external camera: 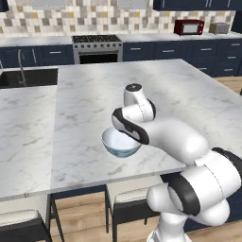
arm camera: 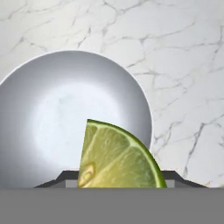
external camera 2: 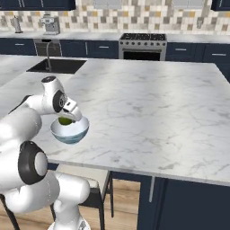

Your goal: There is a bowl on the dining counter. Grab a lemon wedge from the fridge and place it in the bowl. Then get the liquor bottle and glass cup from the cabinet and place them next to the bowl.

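A white bowl (arm camera: 65,113) with a pale blue outside (external camera 2: 69,132) stands near the front edge of the dining counter (external camera: 85,108). My gripper (external camera 2: 67,117) hangs just over the bowl, shut on a green-yellow lemon wedge (arm camera: 118,157). In the right base view the lemon wedge (external camera 2: 66,120) sits at the bowl's rim, between the fingers. In the left base view my forearm hides the gripper and covers the right part of the bowl (external camera: 113,142). The fridge, cabinet, liquor bottle and glass cup are out of view.
A dark sink (external camera: 28,78) with a faucet (external camera: 21,66) is set into the counter's far left. Stools (external camera: 127,198) stand under the front edge. A stove (external camera: 97,47), a red microwave (external camera: 189,27) and a toaster (external camera: 219,28) line the back wall.
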You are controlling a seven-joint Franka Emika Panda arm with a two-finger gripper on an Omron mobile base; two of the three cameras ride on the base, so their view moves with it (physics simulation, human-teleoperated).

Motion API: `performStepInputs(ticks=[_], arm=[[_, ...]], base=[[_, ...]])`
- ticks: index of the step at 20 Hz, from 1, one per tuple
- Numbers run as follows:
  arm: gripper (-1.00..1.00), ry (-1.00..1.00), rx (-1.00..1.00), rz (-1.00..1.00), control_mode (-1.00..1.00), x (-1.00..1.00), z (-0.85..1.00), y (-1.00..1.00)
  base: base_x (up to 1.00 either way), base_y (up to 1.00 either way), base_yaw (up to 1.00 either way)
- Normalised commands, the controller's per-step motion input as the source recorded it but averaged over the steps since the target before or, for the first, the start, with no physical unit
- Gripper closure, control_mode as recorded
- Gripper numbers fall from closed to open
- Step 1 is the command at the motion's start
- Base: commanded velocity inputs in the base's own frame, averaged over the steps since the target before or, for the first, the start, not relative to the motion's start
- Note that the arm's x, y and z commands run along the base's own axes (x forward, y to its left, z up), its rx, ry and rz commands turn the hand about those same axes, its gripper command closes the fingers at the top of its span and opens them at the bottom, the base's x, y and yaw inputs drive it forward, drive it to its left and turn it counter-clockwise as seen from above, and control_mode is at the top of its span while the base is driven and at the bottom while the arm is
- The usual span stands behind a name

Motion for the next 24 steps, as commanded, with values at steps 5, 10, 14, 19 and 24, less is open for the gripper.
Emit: performStepInputs(ticks=[5,10,14,19,24], arm=[[1.00,0.00,0.00,0.02,-1.00,0.23,-0.46,0.01],[1.00,0.00,0.00,0.03,-1.00,0.17,-0.53,0.08],[1.00,0.00,0.00,0.03,-1.00,0.48,-0.47,0.08],[1.00,0.00,0.00,0.03,-1.00,0.27,-0.37,0.21],[-1.00,0.00,0.00,0.00,-1.00,0.09,-0.07,0.09]], base=[[0.00,0.00,0.00],[0.00,0.00,0.00],[0.00,0.00,0.00],[0.00,0.00,0.00],[0.00,0.00,0.00]])
